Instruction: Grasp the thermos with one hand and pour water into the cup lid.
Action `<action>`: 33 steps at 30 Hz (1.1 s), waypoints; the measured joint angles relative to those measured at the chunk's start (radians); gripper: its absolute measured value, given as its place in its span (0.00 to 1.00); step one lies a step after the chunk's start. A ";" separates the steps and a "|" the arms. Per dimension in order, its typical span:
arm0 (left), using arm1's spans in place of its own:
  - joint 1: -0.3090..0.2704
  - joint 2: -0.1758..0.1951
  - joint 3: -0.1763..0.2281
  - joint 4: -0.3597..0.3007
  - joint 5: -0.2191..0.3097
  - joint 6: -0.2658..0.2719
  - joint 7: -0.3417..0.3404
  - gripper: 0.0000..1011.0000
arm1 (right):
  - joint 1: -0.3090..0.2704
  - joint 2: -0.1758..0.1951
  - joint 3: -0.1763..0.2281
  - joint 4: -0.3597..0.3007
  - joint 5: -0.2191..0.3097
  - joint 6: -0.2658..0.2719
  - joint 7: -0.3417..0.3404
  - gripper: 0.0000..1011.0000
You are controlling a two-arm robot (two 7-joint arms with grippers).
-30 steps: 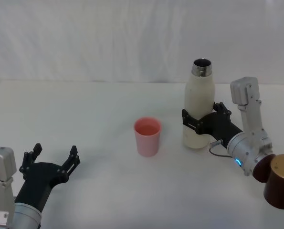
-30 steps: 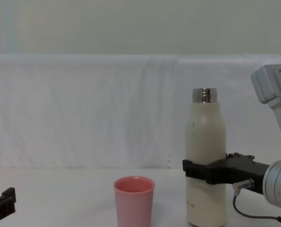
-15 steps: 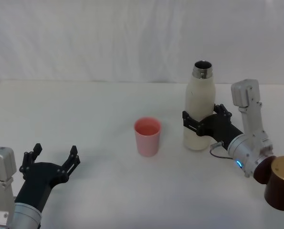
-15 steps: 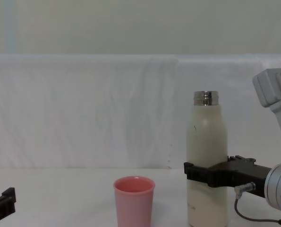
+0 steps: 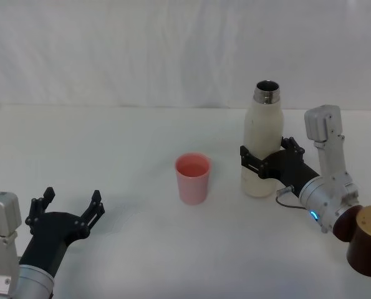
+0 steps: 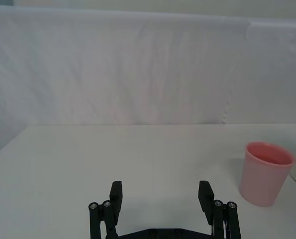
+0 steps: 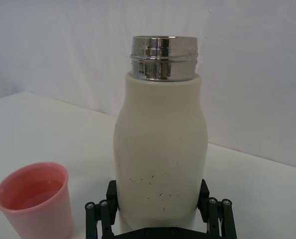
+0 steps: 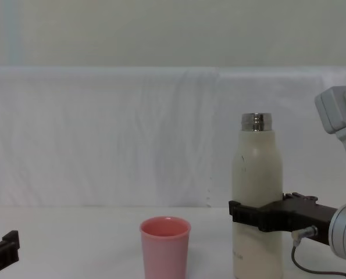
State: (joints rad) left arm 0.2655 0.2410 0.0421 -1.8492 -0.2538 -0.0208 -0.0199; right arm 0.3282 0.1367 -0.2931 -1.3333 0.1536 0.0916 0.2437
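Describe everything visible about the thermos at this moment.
The thermos is a tall cream-white bottle with rounded shoulders and a shiny threaded steel neck, uncapped, its mouth open. Small dark specks mark its lower body. It stands upright on the white table, to the right of the cup lid. The right gripper clasps its lower body from both sides.

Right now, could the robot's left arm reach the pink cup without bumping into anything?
Probably yes. The left gripper sits open at the table's near left, and only bare table lies between it and the pink cup. The thermos, held by the right gripper, stands on the cup's far side.
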 joint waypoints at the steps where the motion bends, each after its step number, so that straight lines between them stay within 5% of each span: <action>1: 0.000 0.000 0.000 0.000 0.000 0.000 0.000 0.99 | 0.000 0.000 0.000 0.000 0.000 0.000 0.000 0.94; 33: 0.000 0.000 0.000 0.000 0.000 0.000 0.000 0.99 | -0.006 0.009 -0.002 -0.003 0.012 -0.002 0.007 0.94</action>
State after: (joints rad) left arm 0.2655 0.2410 0.0421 -1.8492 -0.2538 -0.0208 -0.0199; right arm 0.3222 0.1458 -0.2948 -1.3366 0.1651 0.0894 0.2510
